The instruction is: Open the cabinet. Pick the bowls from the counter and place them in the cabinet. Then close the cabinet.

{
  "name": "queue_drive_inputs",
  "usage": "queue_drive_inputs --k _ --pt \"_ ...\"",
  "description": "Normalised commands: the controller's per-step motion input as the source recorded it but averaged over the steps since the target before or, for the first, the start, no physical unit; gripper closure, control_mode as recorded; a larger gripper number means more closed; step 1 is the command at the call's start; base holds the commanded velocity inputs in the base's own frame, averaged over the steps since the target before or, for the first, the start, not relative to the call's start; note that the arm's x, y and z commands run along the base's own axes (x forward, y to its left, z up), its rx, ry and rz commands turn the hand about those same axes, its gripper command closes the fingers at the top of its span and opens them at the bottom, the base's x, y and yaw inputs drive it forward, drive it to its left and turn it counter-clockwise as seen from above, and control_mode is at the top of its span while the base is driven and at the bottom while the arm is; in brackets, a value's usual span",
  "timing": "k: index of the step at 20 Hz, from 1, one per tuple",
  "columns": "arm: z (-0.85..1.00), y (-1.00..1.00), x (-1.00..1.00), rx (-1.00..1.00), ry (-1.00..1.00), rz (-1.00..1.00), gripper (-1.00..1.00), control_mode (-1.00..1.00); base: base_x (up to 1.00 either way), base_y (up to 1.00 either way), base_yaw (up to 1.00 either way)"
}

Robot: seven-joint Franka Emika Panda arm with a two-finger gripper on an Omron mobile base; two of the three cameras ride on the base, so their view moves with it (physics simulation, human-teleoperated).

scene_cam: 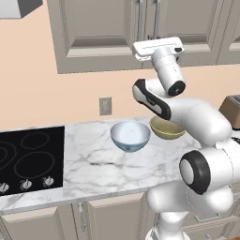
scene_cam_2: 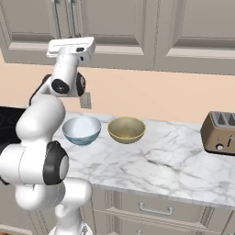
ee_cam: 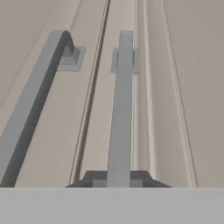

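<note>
The taupe-grey wall cabinet (scene_cam: pixel 93 33) (scene_cam_2: pixel 119 27) hangs above the counter with both doors shut. In the hand view my gripper (ee_cam: pixel 118 178) is shut on the right door's silver bar handle (ee_cam: pixel 121 109). The left door's handle (ee_cam: pixel 33 109) runs beside it, untouched. My hand (scene_cam: pixel 158 48) is raised against the cabinet's lower edge. On the white marble counter (scene_cam: pixel 93 164) (scene_cam_2: pixel 160 160) stand two bowls side by side: a white one with a blue-green outside (scene_cam: pixel 130 135) (scene_cam_2: pixel 81 129) and a yellowish-tan one (scene_cam: pixel 166 127) (scene_cam_2: pixel 126 129).
A black cooktop (scene_cam: pixel 30 159) lies left of the bowls. A brown toaster (scene_cam_2: pixel 221 133) stands at the counter's right end. A wall outlet (scene_cam: pixel 105 106) sits behind the bowls. Low drawers (scene_cam_2: pixel 156 209) run under the counter.
</note>
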Motion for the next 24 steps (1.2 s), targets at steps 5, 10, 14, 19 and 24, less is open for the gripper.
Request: queue_drive_inputs --k 5,10,14,19,24 --pt "0.25 0.22 -0.49 -0.17 0.02 0.0 1.0 -1.0 0.0 0.0 0.0" --pt "0.0 -0.33 -1.0 -0.01 0.09 -0.09 1.0 -1.0 0.0 0.0 0.0" --pt "0.0 -0.58 -1.0 0.0 0.14 -0.11 1.0 -1.0 0.0 0.0 0.0" --pt "0.0 -0.79 -1.0 0.0 0.2 -0.09 1.0 -1.0 0.0 0.0 0.0" --pt "-0.01 -0.99 -1.0 0.0 0.26 -0.06 1.0 -1.0 0.0 0.0 0.0"
